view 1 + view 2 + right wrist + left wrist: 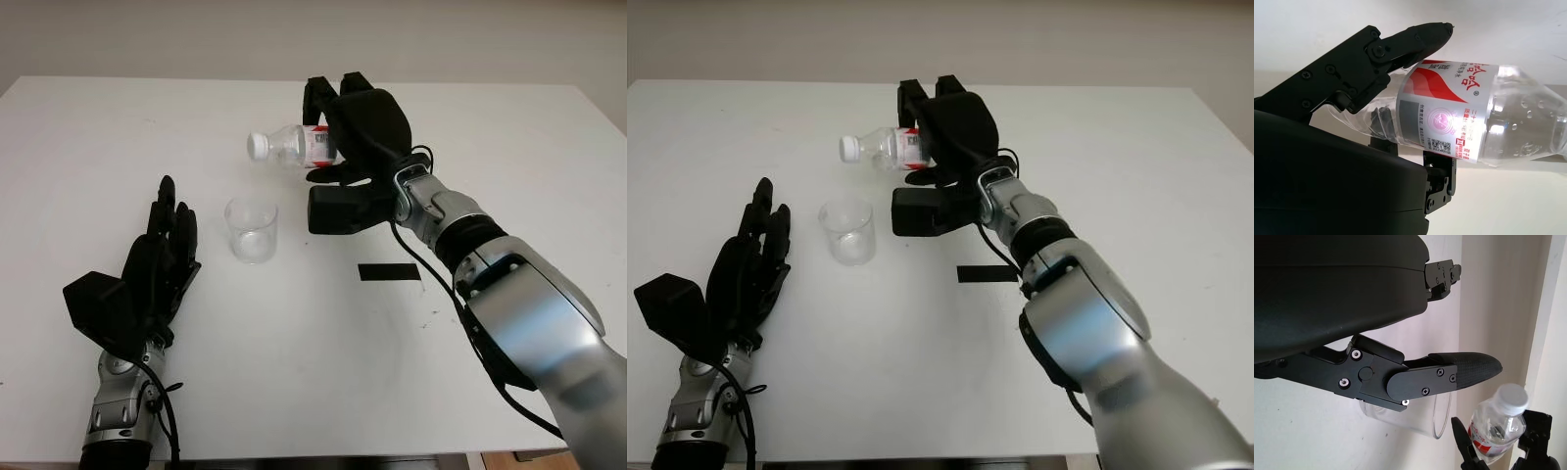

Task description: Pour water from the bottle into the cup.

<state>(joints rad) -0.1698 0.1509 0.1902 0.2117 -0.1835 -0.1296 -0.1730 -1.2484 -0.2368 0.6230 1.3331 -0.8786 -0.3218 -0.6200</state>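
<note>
From the head views we see the right hand (348, 137) above the far half of the white table (294, 392), with its fingers wrapped around the bottle (294, 147); the bottle lies almost horizontal in the grasp, its white cap (258, 145) pointing toward the robot's left and still screwed on; the neck is above and a little behind the cup (252, 230), not over its mouth as far as we can tell; the cup is clear, stands upright on the table and touches neither hand. The left hand (157, 269) is open, nearer to the front edge and to the left of the cup, apart from it. The right wrist view gives what the head views do not: the red and white label (1449, 112) with small print, drops of water on the inside wall of the bottle, and one black finger (1415, 39) pressing on the upper side of the label; the left wrist view shows the cup's rim (1442, 416) just behind a finger (1464, 369) of the left hand, with the bottle's cap (1511, 399) beyond it. A black strip (389, 272) lies flat on the table to the right of the cup, under the right forearm (451, 220). For room, the table is bare between the cup and the front edge, and also wide on the far left; the far edge is close behind the right hand.
</note>
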